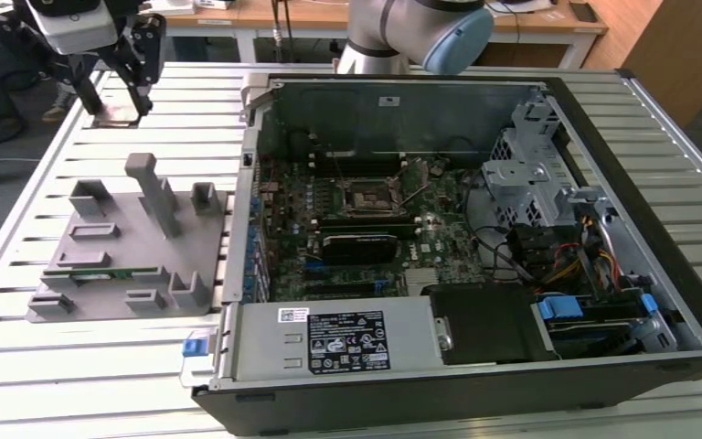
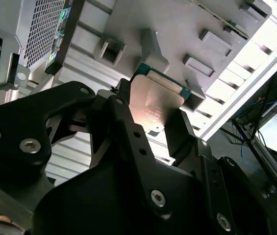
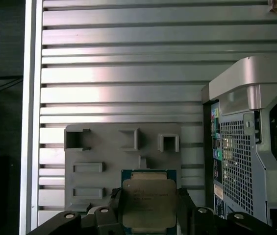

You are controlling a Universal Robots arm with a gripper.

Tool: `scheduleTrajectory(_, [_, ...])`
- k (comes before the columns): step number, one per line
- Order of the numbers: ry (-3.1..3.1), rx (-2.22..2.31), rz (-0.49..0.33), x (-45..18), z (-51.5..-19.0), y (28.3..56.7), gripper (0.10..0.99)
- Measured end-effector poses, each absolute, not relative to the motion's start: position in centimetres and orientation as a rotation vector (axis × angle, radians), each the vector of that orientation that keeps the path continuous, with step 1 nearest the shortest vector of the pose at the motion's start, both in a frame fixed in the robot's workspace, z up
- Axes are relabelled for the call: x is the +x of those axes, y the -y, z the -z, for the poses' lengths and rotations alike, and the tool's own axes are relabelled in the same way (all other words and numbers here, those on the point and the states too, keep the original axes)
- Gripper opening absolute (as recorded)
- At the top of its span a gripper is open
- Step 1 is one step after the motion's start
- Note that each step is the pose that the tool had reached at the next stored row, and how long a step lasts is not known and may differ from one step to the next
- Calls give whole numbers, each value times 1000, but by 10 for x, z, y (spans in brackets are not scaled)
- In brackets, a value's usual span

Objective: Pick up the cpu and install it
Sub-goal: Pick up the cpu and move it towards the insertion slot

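Note:
The cpu (image 1: 116,113), a flat square chip with a silver top and green rim, hangs in the air at the exterior view's far left, well above the slatted table. My gripper (image 1: 114,102) is shut on it, one black finger (image 1: 142,73) on each side. The first wrist view has the cpu (image 3: 149,196) clamped edge to edge over the grey fixture (image 3: 123,156). In the second wrist view the cpu's (image 2: 155,103) shiny face sits between the fingers (image 2: 123,115). The black socket frame (image 1: 367,194) lies on the motherboard, inside the open case to the exterior view's right of the gripper.
The open computer case (image 1: 595,110) takes up the exterior view's middle and right, with drive cage, cables and power supply (image 1: 339,340). The grey fixture (image 1: 120,247) with upright posts holds a green memory stick (image 1: 101,272). The case's perforated wall (image 3: 236,161) stands beside the fixture.

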State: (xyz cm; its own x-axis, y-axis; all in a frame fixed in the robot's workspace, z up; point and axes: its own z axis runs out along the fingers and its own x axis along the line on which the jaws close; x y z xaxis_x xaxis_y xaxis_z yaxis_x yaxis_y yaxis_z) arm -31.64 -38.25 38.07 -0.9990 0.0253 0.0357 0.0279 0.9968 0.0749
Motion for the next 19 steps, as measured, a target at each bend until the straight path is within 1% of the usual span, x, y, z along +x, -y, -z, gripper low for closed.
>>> scheduleTrajectory(19, [3104, -41, 125, -282, -379, 383, 525])
